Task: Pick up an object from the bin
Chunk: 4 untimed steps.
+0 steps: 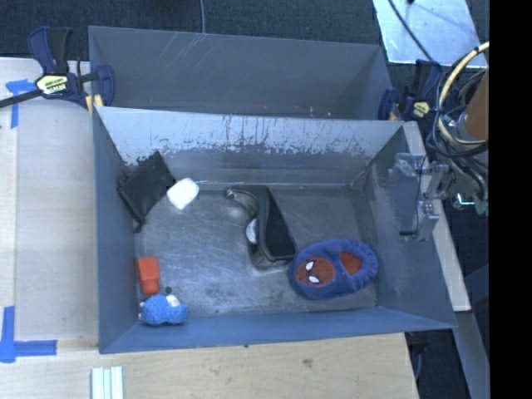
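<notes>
Blue plush slipper (332,270) — 2 red masked faces on top — lies flat at the front right of the bin (249,73)

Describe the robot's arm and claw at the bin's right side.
The claw is slim, bare grey metal built from narrow bracket-like pieces. The wrist behind it carries a tangle of looped black cables, a thin yellow cable arcing over them, and an orange-brown cover. No markings can be made out.

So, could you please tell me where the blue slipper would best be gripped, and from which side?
Probably across the middle of the blue slipper, coming straight down from above. It lies flat and long, so its narrow width suits the claw. Its left end sits against the black object, so stay right of that.
</notes>
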Each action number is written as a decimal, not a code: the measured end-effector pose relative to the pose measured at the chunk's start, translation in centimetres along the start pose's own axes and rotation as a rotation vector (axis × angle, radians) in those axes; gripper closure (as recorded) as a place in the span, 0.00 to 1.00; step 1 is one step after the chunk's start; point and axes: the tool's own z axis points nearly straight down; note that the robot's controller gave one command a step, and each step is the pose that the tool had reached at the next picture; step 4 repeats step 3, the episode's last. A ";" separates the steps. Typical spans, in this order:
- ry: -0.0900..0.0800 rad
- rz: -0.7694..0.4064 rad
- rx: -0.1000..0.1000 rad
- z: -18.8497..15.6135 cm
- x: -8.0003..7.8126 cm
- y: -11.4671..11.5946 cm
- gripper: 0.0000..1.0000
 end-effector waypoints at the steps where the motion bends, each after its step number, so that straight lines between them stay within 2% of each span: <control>1: -0.002 -0.398 0.002 16.2 0.2 7.2 0.00; 2: -0.014 -0.396 0.004 15.8 -0.1 7.2 1.00; 3: -0.016 -0.413 0.004 2.3 0.6 9.5 1.00; 4: -0.016 -0.413 0.004 2.3 0.6 9.5 1.00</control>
